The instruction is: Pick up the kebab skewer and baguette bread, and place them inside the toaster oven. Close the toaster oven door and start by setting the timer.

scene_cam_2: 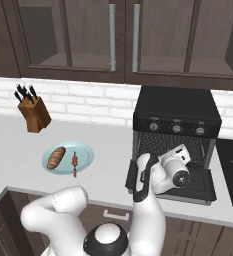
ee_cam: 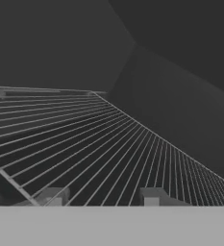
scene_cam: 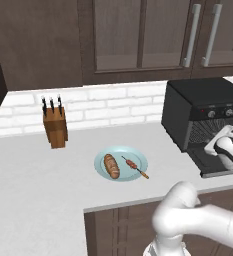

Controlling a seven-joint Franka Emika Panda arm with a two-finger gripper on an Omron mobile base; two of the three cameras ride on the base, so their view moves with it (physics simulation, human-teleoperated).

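Toaster oven: I see the black boxy toaster oven (scene_cam_2: 177,120) on the counter with its black glass-windowed door (scene_cam_2: 195,186) dropped flat, so I judge the cavity ready to load.
Food: the small golden-brown baguette bread (scene_cam: 111,165) and the thin kebab skewer (scene_cam: 134,166) lie side by side, apart, on a pale blue round plate (scene_cam: 138,156), well left of the oven.
Gripper: my two-finger gripper (ee_cam: 102,197) sits at the oven mouth, tips parted with nothing between them, aimed along the wire rack (ee_cam: 84,144).
Why there: probably I am parked at the opening with empty jaws; both foods are yet to be fetched.
Hand view: it gives rack wires and dark inner walls.
Base views: they give the plate and the wooden knife block (scene_cam: 54,125), farther left of the oven.
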